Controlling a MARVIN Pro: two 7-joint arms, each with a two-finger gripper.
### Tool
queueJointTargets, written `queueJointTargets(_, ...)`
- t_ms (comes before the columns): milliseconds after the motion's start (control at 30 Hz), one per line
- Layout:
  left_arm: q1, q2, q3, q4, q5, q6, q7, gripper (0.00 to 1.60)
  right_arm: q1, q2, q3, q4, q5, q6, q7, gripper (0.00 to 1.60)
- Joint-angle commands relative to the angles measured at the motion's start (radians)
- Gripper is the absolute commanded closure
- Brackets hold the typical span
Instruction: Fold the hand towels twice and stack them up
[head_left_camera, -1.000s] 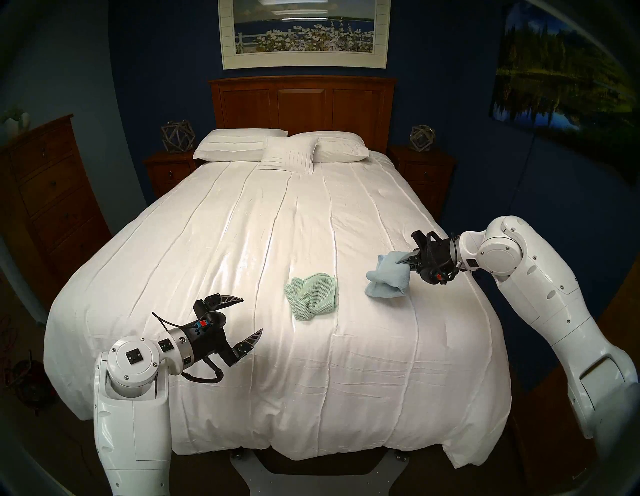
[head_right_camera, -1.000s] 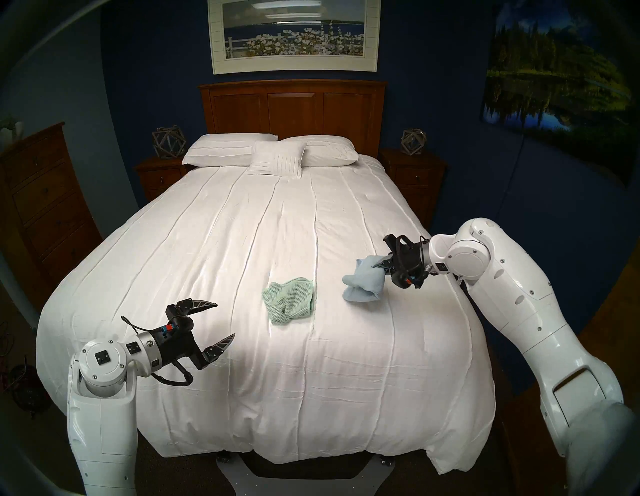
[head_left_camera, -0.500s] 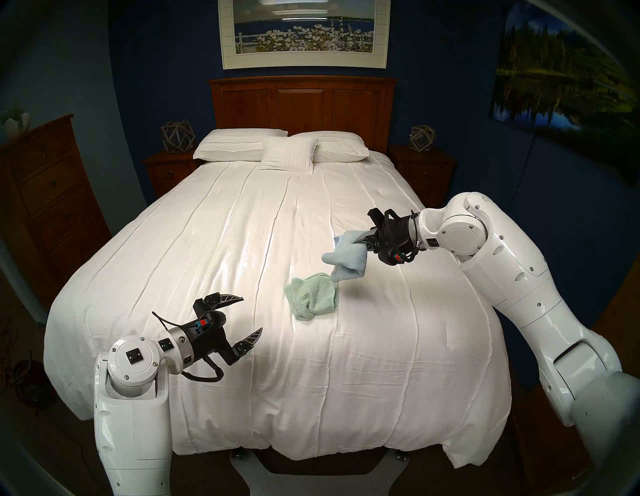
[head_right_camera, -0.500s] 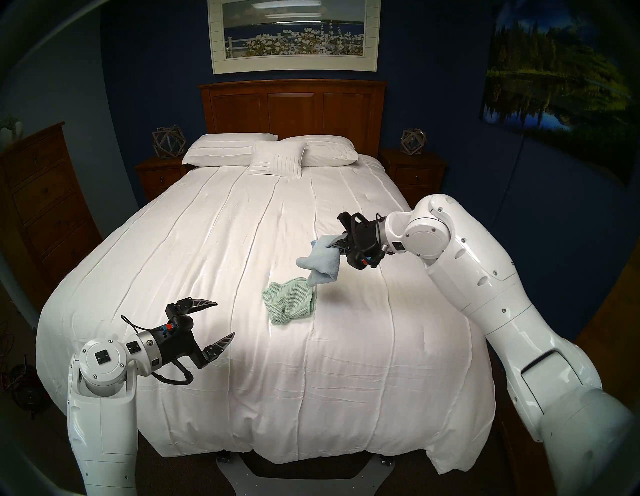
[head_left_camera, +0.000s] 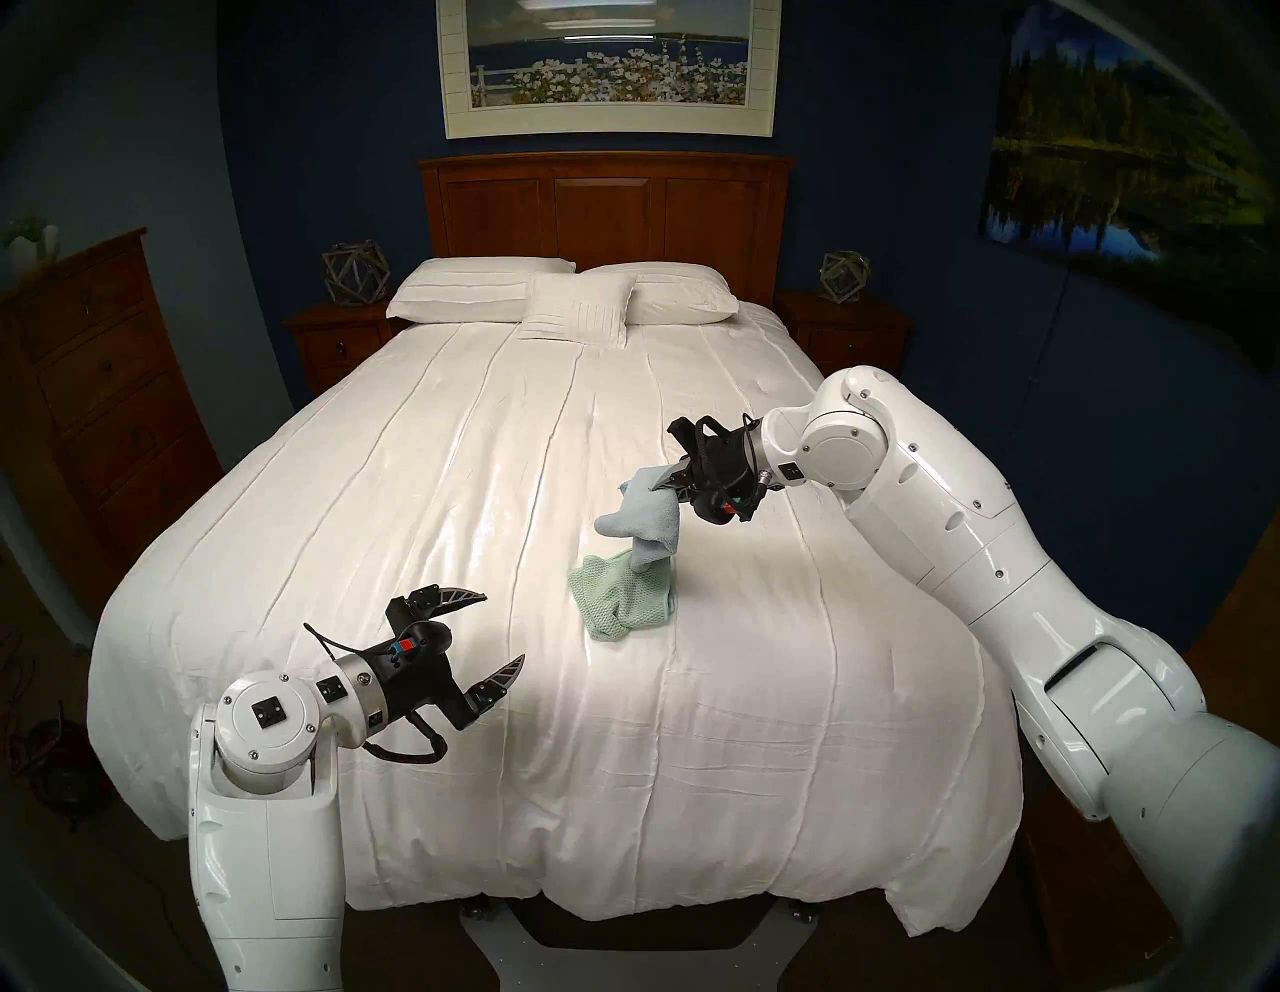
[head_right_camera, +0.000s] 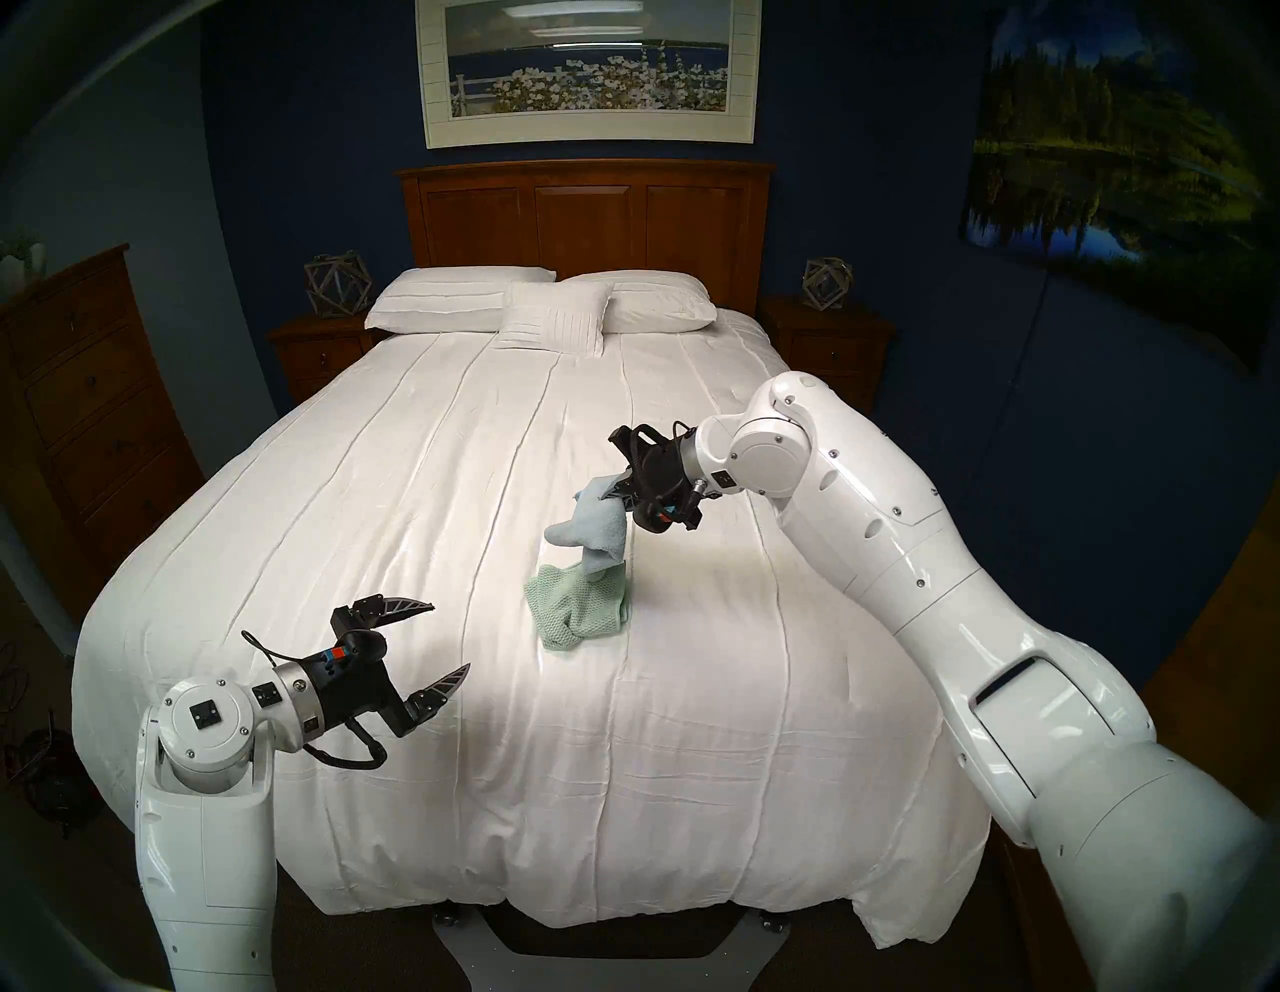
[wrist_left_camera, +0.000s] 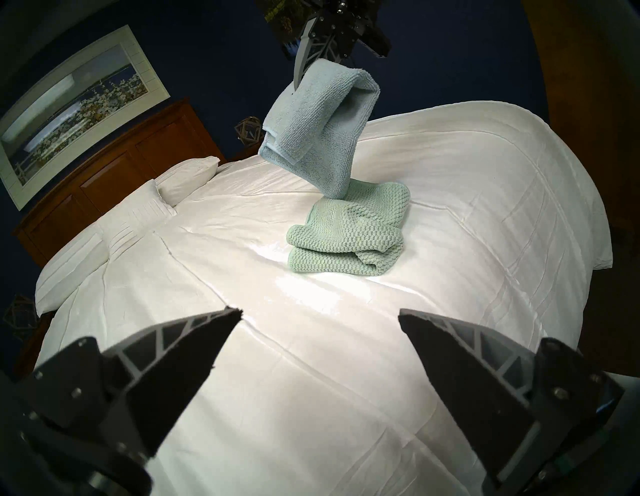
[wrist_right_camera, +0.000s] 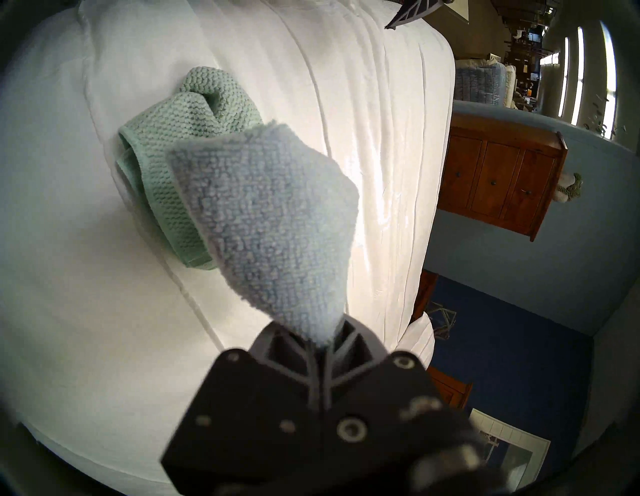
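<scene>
Blue towel (head_left_camera: 641, 521) hides right gripper (head_left_camera: 666, 479) tips, overlaps green towel (head_left_camera: 620, 599).

Plush terry blue towel (wrist_left_camera: 313, 128), waffle-weave mint towel (wrist_left_camera: 349, 235), glossy white bedspread (wrist_left_camera: 311, 346), polished wood headboard (head_left_camera: 602, 208).

Lighting: dim room, dark blue walls; overhead light falls on the white bedspread (head_left_camera: 692, 693), with sheen and glare streaks mid-bed. Soft shadow lies under the raised blue towel (head_left_camera: 641, 519). Ceiling light reflects in the framed picture (head_left_camera: 609, 62). Optics: fisheye bending, dark rims. Right wrist view: gripper base blurred; bright ceiling lights far off.
</scene>
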Motion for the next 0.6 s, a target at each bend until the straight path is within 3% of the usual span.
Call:
queueJointTargets(0, -0.002, 0.002, 0.002, -0.016, -0.001, 0.0, -0.005, 0.0, 0.105, -0.107, -0.053, 0.029, 0.025, -0.034, -0.009, 1.6)
queueJointTargets(133, -0.001, 0.001, 0.002, -0.017, 0.0, 0.0, -0.006, 0.0, 0.149, -0.165, -0.053, 0.115, 0.05, -0.063, -0.009, 1.6)
queueJointTargets(200, -0.001, 0.001, 0.002, -0.017, 0.0, 0.0, -0.006, 0.0, 0.145, -0.158, -0.049, 0.11, 0.053, -0.064, -0.018, 1.6)
queueJointTargets(400, -0.002, -0.001, 0.0, -0.019, 0.002, 0.001, -0.01, 0.0, 0.201, -0.212, -0.044, 0.21, 0.082, -0.125, -0.021, 1.6)
queueJointTargets(567, -0.002, -0.003, -0.002, -0.022, 0.005, 0.003, -0.016, 0.0, 0.226, -0.238, -0.058, 0.293, 0.128, -0.213, 0.006, 1.6)
